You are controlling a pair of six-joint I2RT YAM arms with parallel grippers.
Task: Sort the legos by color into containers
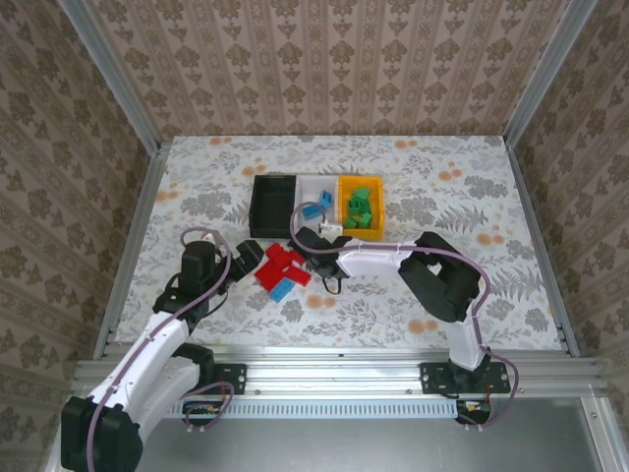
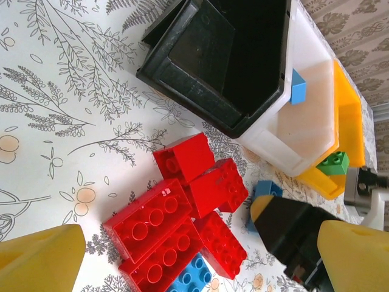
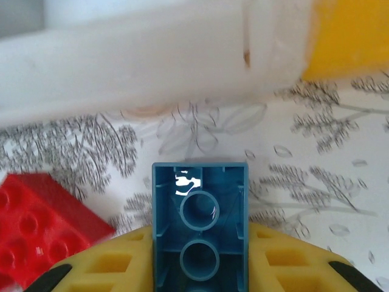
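— Grip looks firm: right jaws clenched on the blue brick (image 3: 200, 234), just short of the white bin (image 3: 152, 67)
— Lift it over the rim first, I'd say. Left jaws gape above the red bricks (image 2: 176, 225)

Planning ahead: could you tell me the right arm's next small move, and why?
Probably lift and carry forward over the white bin: the right gripper is shut on a blue brick, and that bin, just ahead, already holds a blue one.
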